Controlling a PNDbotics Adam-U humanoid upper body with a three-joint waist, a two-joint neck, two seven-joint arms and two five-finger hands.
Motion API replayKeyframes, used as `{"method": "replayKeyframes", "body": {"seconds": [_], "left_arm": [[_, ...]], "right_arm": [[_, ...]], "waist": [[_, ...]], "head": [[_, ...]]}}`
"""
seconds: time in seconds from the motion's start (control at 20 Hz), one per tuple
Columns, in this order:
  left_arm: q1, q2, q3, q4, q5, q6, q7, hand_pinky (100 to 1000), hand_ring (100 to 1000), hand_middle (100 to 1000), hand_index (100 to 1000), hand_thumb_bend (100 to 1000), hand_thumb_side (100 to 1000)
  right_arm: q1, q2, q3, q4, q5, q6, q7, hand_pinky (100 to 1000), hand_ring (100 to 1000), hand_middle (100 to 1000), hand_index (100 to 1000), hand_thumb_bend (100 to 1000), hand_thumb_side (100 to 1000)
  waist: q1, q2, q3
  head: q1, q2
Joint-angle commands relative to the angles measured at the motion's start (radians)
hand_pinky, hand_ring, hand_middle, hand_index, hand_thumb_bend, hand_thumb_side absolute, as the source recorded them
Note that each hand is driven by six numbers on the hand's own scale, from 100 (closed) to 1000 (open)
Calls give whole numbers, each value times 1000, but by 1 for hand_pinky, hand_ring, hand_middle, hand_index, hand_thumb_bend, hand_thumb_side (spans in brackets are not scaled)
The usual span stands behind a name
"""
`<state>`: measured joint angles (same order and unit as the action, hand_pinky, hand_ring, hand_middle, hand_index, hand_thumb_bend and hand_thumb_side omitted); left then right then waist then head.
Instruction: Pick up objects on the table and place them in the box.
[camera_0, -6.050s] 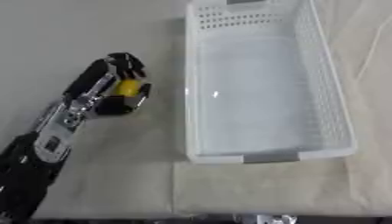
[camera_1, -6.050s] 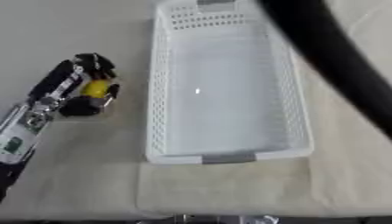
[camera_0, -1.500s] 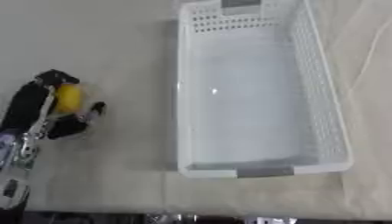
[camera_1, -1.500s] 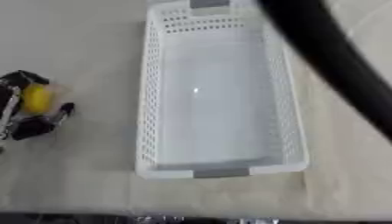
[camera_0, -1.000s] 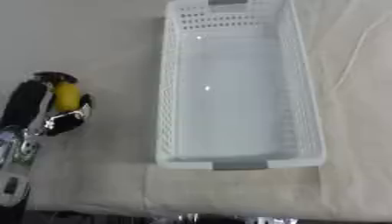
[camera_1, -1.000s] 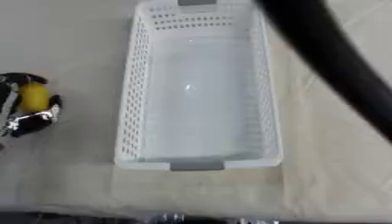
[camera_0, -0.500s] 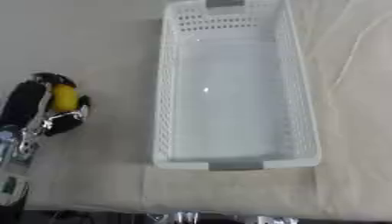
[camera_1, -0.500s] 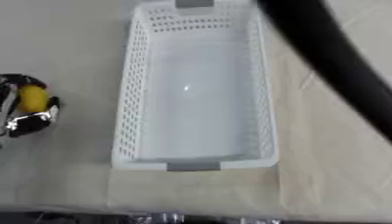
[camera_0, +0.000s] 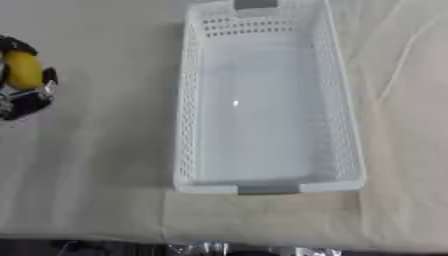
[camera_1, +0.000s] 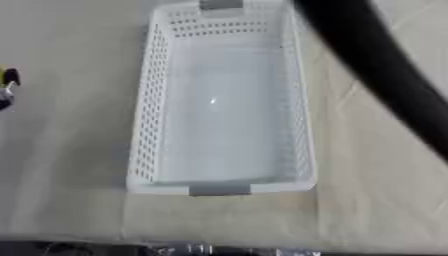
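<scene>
At the left edge of the left eye view my left hand (camera_0: 31, 97) has its black fingers curled round a yellow oblong object (camera_0: 23, 70), held over the cloth well left of the box. Only a sliver of that hand (camera_1: 7, 85) shows in the right eye view. The white perforated box (camera_0: 188, 125) lies lengthwise in the middle of the table with nothing inside it. My right hand shows in neither view.
A thick black cable or arm part (camera_1: 385, 70) crosses the upper right of the right eye view, close to the camera. Beige cloth (camera_0: 96, 165) covers the table around the box. The table's near edge (camera_0: 219, 245) runs along the bottom.
The whole picture has shifted left, so the camera moved. My left hand with the yellow object now sits higher and closer to the left edge, partly out of frame.
</scene>
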<state>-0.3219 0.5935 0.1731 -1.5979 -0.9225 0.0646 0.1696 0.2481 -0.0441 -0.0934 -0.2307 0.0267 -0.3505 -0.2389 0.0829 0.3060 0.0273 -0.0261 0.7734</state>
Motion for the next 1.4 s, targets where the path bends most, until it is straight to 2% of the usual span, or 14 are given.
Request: {"method": "replayKeyframes", "body": {"seconds": [0.05, 0.35, 0.65, 0.9, 1.2, 1.4], "left_arm": [[-18, 67, 28, -18, -14, 14, 7, 100, 100, 280, 598, 121, 149], [-48, 75, 26, -17, -27, 13, 2, 100, 100, 278, 597, 127, 142], [-162, 57, -37, -11, -36, -36, -37, 100, 100, 277, 596, 143, 137], [-244, -4, -81, -16, -22, -74, -71, 100, 100, 265, 584, 153, 138], [-292, -50, -112, -14, -23, -100, -96, 100, 100, 273, 585, 145, 155], [-313, -69, -123, -14, -28, -106, -84, 100, 156, 304, 588, 177, 169]], "right_arm": [[21, -11, -2, 9, 4, 1, -6, 511, 616, 674, 722, 100, 928], [21, -12, -1, 10, 7, 3, -9, 511, 616, 674, 722, 100, 928], [24, -19, -2, 1, 19, 6, -5, 511, 616, 674, 722, 100, 929], [24, -23, -5, -7, 32, 11, -2, 511, 616, 674, 722, 100, 929], [24, -28, -9, -15, 44, 19, -1, 512, 616, 674, 722, 100, 930], [25, -32, -11, -20, 51, 22, 0, 512, 616, 674, 723, 100, 931]], "waist": [[2, -15, 3], [5, -13, 0], [5, -17, -13], [7, -17, -23], [12, -15, -33], [15, -16, -40]], "head": [[-4, -3], [-4, -5], [-4, -17], [-7, -29], [-11, -40], [-15, -49]]}}
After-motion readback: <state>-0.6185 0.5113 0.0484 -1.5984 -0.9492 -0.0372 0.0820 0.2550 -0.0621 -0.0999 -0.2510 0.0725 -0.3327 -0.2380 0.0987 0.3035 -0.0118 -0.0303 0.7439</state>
